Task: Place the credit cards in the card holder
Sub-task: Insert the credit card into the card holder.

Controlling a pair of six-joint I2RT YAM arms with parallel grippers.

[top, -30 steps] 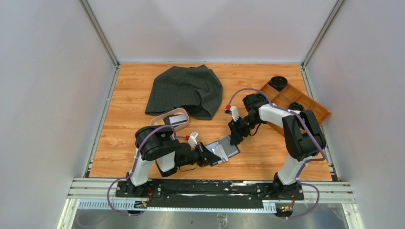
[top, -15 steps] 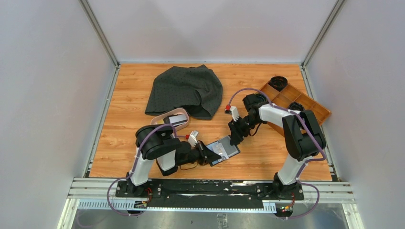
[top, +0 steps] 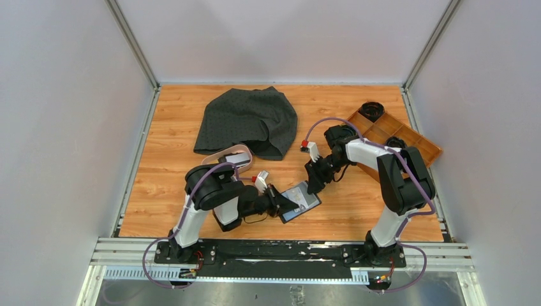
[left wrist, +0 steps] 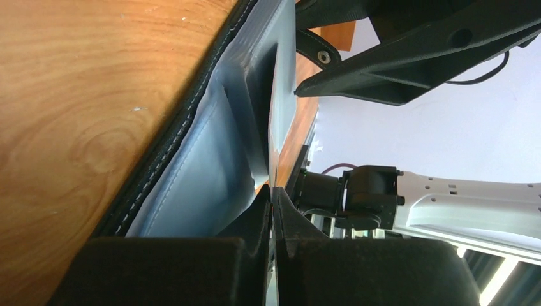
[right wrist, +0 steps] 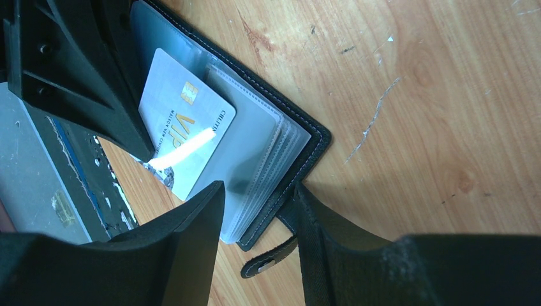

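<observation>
The black card holder (top: 305,195) (right wrist: 305,141) lies open on the table, its clear sleeves (right wrist: 255,153) facing up. My left gripper (top: 279,203) (left wrist: 273,197) is shut on a grey credit card (right wrist: 185,118) (left wrist: 282,108) marked VIP. The card's far end lies over the holder's greyish-blue pocket (left wrist: 204,172). My right gripper (top: 314,185) (right wrist: 258,213) stands half open astride the holder's corner by the snap strap (right wrist: 271,261). One fingertip is over the sleeves and the other is at the black edge. More credit cards (top: 237,159) lie behind the left arm.
A shallow pink dish (top: 223,153) sits behind the left arm and holds the other cards. A dark grey cloth (top: 249,118) is heaped at the back. A wooden compartment tray (top: 418,145) with a round black thing (top: 371,109) lies at the right.
My left arm has moved forward and to the right, carrying the card further over the open holder. The right arm and its gripper have not moved.
</observation>
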